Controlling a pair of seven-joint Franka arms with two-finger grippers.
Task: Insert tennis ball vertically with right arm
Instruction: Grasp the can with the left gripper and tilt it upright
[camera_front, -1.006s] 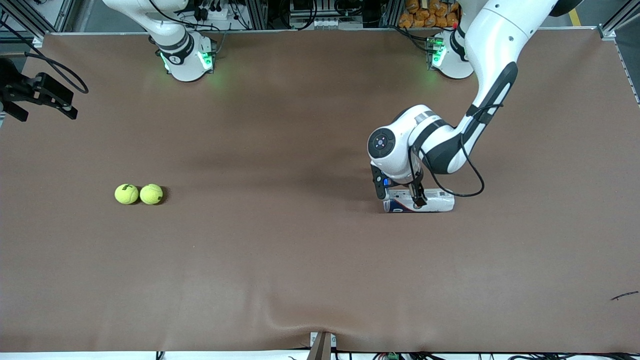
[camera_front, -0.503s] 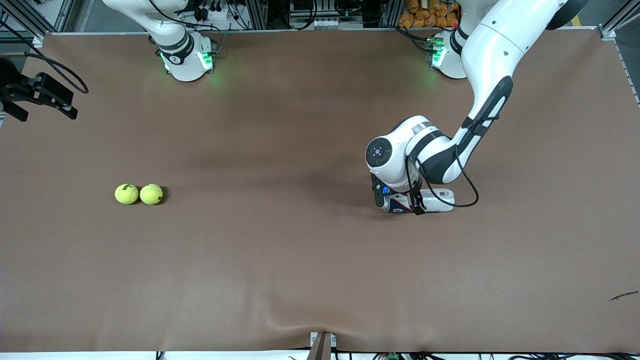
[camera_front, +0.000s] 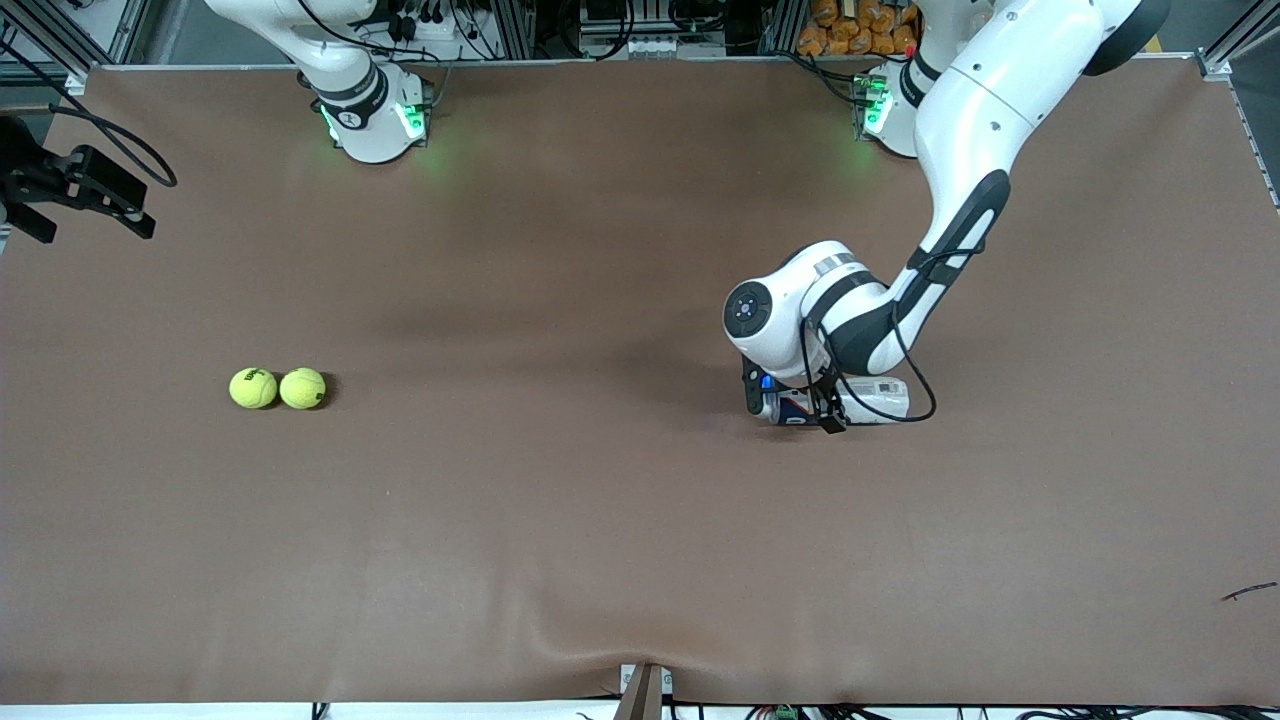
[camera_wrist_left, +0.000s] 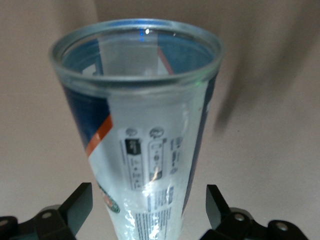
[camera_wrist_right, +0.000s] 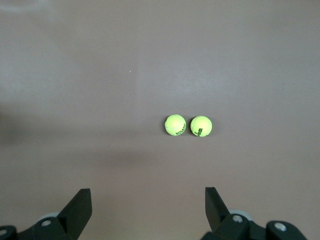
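Note:
Two yellow-green tennis balls (camera_front: 253, 388) (camera_front: 302, 388) lie nearly touching side by side on the brown table toward the right arm's end, also seen as tennis balls (camera_wrist_right: 175, 125) (camera_wrist_right: 201, 126) far below my right gripper (camera_wrist_right: 147, 190). That gripper hangs high over the table, open and empty. A clear ball can (camera_front: 872, 400) with a blue, white and orange label lies on its side toward the left arm's end. My left gripper (camera_front: 793, 405) is down over it, open, one finger on each side of the can (camera_wrist_left: 150, 125) with gaps showing. The can's open rim (camera_wrist_left: 135, 30) points toward the wrist camera.
A brown mat (camera_front: 560, 520) covers the whole table, with a fold at its front edge (camera_front: 600, 640). Both arm bases (camera_front: 372, 120) (camera_front: 900, 115) stand along the edge farthest from the front camera. The black part with a cable (camera_front: 75, 185) at the right arm's end is my right gripper.
The left arm has come lower over the lying can, so its open fingers now straddle it. The balls, the can and the right arm have not moved.

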